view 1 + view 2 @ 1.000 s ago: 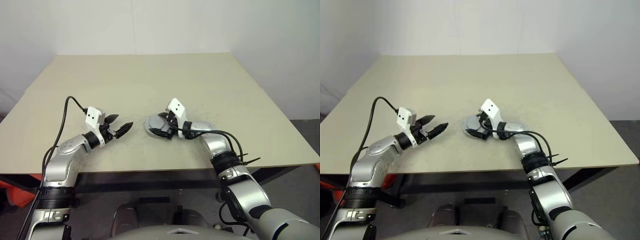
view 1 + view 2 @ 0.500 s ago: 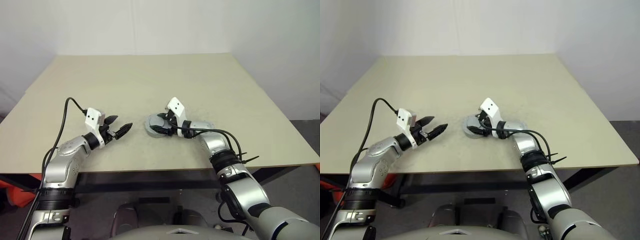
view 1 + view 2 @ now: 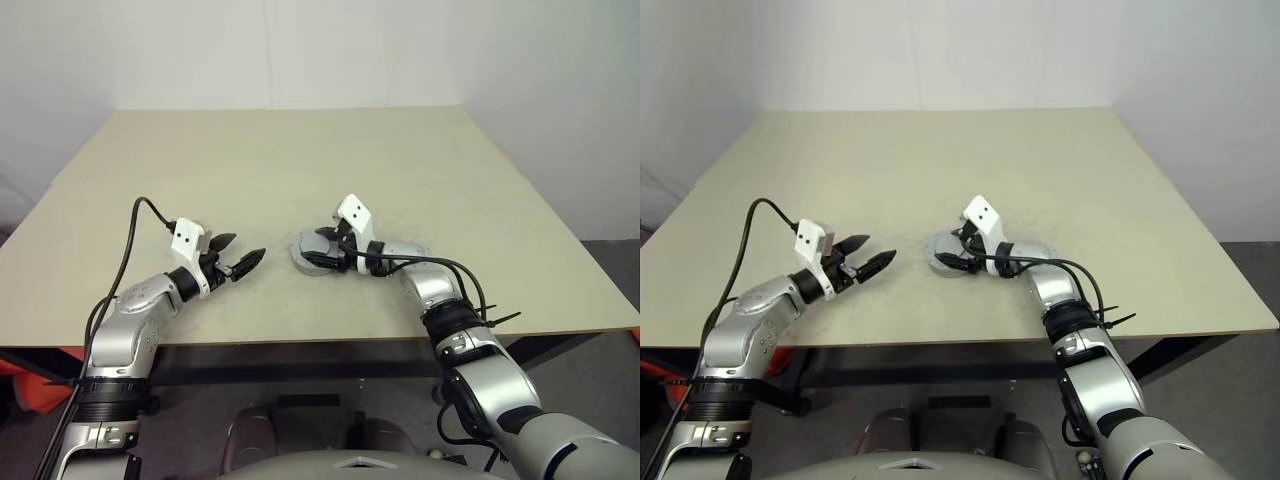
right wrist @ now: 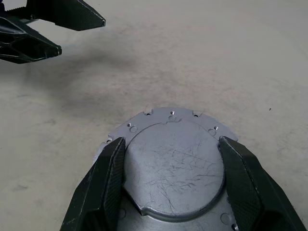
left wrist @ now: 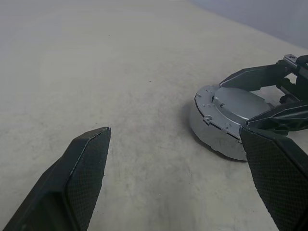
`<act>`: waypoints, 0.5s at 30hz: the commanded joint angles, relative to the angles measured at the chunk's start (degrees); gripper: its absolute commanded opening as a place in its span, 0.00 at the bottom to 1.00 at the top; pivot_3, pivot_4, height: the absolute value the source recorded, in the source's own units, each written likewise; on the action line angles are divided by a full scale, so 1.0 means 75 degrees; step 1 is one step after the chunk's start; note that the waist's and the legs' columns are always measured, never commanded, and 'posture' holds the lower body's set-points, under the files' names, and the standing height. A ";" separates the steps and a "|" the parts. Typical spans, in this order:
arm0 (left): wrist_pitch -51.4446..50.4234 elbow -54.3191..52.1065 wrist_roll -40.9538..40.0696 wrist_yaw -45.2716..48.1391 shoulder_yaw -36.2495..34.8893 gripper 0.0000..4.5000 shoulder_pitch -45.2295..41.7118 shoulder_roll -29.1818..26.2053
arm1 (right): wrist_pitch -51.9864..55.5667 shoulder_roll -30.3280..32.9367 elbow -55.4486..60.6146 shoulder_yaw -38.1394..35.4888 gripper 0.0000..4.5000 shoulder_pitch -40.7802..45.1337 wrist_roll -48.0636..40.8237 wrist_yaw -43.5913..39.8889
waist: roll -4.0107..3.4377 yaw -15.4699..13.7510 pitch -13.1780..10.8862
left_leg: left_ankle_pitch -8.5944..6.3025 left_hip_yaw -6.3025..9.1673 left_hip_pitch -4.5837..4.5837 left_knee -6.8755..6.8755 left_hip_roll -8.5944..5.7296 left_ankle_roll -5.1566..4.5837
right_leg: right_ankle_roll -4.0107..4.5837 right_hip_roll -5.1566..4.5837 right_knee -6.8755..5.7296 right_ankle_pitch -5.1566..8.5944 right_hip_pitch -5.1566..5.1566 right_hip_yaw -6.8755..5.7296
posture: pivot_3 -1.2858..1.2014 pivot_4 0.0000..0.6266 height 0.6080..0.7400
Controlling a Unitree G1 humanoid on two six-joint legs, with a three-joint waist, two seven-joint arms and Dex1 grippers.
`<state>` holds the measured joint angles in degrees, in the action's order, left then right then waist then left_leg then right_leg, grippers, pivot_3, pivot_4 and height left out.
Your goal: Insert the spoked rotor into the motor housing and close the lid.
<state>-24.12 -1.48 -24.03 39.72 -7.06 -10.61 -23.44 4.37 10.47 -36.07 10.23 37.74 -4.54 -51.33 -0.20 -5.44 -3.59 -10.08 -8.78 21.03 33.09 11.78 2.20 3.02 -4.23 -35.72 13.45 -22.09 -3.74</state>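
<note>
Your right gripper [image 4: 171,187] just narrowed, fingers now straddling raised centre of lid [image 4: 174,166]; real clamp hard to confirm. Lid sits on motor housing [image 5: 214,137], frame centre. Left gripper [image 3: 240,258] spread, empty, unmoved. Closing looks nearly done.

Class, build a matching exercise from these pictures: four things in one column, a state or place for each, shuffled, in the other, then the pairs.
Things:
1. lid
2. motor housing
3. left gripper
4. right gripper

States or places:
A. jaws open, nothing between them
B. jaws on either side of the lid's raised centre
C. sits on top of the housing
D. stands on the table, under the lid

Pairs: 1-C, 2-D, 3-A, 4-B
</note>
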 commanded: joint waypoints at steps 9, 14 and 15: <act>0.0163 -0.0253 0.0008 -0.0022 0.0010 1.00 0.0023 0.0004 | -0.0247 0.0073 0.0179 -0.0151 0.66 0.0360 -0.0075 -0.0008 | 0.0000 0.0004 0.0000 | 0.0000 0.0000 0.0001 0.0000 0.0000 0.0000 | 0.0000 0.0000 -0.0001 0.0000 -0.0002 0.0000 | 0.52 0.00 1.00; 0.0172 -0.0266 0.0011 -0.0035 -0.0009 1.00 0.0034 -0.0004 | -0.0411 0.0066 -0.0031 -0.0004 0.66 0.0270 0.0124 0.0009 | 0.0000 0.0003 0.0000 | 0.0000 -0.0001 0.0001 0.0001 0.0000 0.0000 | 0.0000 0.0000 -0.0001 0.0000 -0.0002 0.0000 | 0.52 0.00 1.00; 0.0170 -0.0271 0.0012 -0.0042 -0.0014 1.00 0.0037 -0.0007 | -0.0479 0.0070 -0.0104 0.0028 0.66 0.0261 0.0199 0.0057 | 0.0000 0.0004 0.0000 | 0.0000 -0.0001 0.0001 0.0001 0.0001 0.0000 | 0.0000 0.0000 -0.0001 0.0000 -0.0001 0.0000 | 0.52 0.00 1.00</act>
<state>-24.05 -1.48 -23.78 39.62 -6.79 -10.17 -23.31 2.38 10.75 -37.05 10.37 38.03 -3.59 -51.37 -0.19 -5.41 -3.59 -10.08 -8.79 21.03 33.09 11.79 2.20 3.03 -4.23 -35.73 13.45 -22.10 -3.74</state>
